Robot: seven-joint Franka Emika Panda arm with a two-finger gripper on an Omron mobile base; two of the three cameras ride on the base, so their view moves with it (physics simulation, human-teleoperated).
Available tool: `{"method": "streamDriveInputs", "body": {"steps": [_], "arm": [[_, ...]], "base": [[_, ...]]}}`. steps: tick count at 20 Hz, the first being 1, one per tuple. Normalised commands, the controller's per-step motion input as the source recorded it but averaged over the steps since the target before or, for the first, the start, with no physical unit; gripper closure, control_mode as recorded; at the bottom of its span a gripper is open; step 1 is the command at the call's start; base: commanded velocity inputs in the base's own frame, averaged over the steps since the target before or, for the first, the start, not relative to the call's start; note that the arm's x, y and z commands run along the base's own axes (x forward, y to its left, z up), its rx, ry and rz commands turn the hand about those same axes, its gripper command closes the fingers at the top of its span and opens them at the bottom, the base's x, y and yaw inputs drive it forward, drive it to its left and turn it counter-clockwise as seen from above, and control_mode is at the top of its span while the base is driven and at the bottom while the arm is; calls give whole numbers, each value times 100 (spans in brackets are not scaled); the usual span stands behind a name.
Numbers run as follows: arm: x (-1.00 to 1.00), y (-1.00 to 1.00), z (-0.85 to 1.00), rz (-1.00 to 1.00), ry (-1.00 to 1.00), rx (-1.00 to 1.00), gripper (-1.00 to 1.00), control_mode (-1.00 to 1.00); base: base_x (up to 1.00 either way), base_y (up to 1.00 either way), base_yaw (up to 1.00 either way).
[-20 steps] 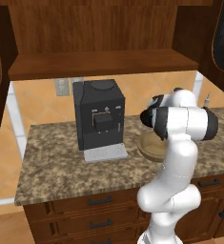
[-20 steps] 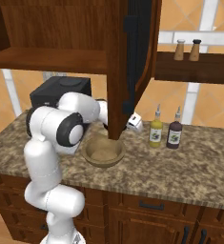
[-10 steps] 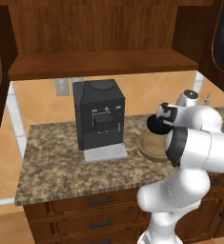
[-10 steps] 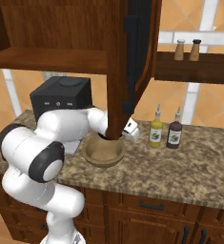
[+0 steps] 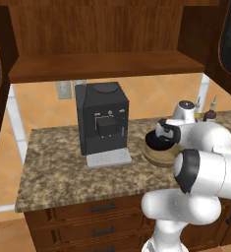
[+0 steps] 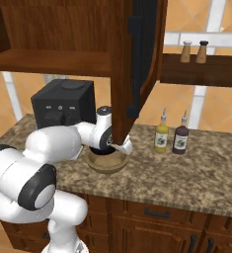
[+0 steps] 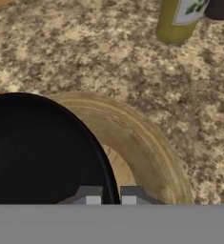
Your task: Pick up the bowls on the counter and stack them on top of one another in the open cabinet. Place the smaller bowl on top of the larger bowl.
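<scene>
A: What's on the counter?
B: A black coffee machine near centre. At its four o'clock sits the tan bowl, the white arm partly covering it.
A: Above?
B: The cabinet shelf, twelve o'clock.

Kitchen: granite counter, coffee machine, wood cabinets.

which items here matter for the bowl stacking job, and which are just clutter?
Job:
- smaller bowl, black, held over the larger bowl, claw shut on its rim
- larger bowl, tan, on the counter
- open cabinet shelf above

Clutter:
- coffee machine
- two bottles on the counter
- shakers on the side shelf
</scene>
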Motion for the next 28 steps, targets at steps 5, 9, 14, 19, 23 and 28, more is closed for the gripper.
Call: {"method": "streamDriveInputs", "body": {"steps": [5, 9, 14, 19, 23, 28], "arm": [[16, 0, -32, 0, 1, 0, 100, -100], [33, 0, -28, 0, 0, 0, 100, -100], [7, 0, 4, 0, -1, 0, -100, -100], [-24, 0, 90, 0, -14, 0, -100, -100], [-34, -27, -8, -4, 13, 0, -100, -100], [-24, -13, -43, 0, 14, 0, -100, -100]], "base": [[0, 0, 0], [0, 0, 0], [0, 0, 0], [0, 0, 0], [0, 0, 0], [0, 0, 0]]}}
